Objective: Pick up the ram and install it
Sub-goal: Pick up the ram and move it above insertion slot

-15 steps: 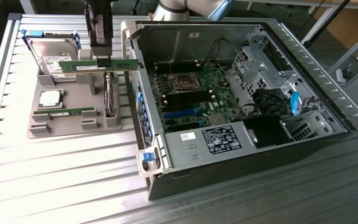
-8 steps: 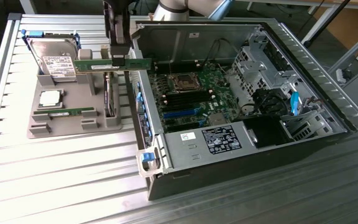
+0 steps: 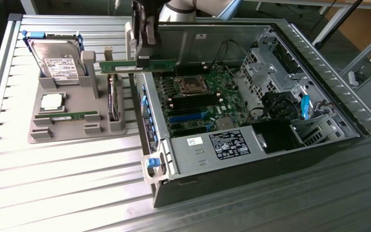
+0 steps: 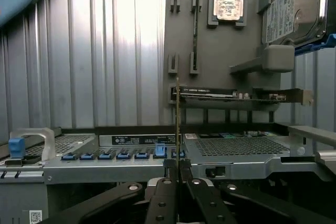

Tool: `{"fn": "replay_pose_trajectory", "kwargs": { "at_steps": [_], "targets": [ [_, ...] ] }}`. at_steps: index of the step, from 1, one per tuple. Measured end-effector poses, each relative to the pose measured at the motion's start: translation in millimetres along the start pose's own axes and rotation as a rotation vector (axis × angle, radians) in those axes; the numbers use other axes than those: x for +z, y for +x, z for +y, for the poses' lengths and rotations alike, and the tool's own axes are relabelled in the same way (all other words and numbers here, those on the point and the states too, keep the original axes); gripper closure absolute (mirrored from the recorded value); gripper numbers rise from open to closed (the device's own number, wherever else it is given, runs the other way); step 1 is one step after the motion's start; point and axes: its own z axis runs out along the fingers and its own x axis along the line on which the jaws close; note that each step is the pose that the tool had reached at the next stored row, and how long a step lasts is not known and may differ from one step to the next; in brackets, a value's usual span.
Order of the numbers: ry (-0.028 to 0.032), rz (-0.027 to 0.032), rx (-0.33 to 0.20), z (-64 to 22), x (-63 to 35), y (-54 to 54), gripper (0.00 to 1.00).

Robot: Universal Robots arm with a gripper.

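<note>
Table (image 3: pixel 63 183): slatted metal, lying under everything and well below the gripper.
Computer case (image 3: pixel 237 188): lies open on its side, below the gripper and stretching off to the exterior view's right of it.
Motherboard (image 3: pixel 202 99): flat inside the case, below the gripper and a little to the exterior view's right.
Grey tray (image 3: pixel 69 134): on the table, below the gripper, to the exterior view's left.
Hard drive (image 3: pixel 56 60): propped in the tray, left of the gripper in the exterior view.
Expansion card (image 3: pixel 112 104): upright at the tray's edge, just below the gripper.
Gripper (image 3: pixel 145 60): fingers clamped on the ram stick.
Ram stick (image 3: pixel 121 66): held level in the air, over the case wall beside the tray, clear of the motherboard.
Second stick (image 3: pixel 66 116): lying in the tray, well below the gripper.
Processor chip (image 3: pixel 51 101): in the tray, just beside the second stick.
</note>
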Motion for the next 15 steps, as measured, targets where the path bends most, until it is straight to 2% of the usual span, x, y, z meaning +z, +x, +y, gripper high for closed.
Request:
{"fn": "replay_pose_trajectory", "kwargs": {
  "at_steps": [15],
  "targets": [
    [0.0,0.0027,-0.004,-46.2,-1.3,-0.8,0.88]
  ]
}}
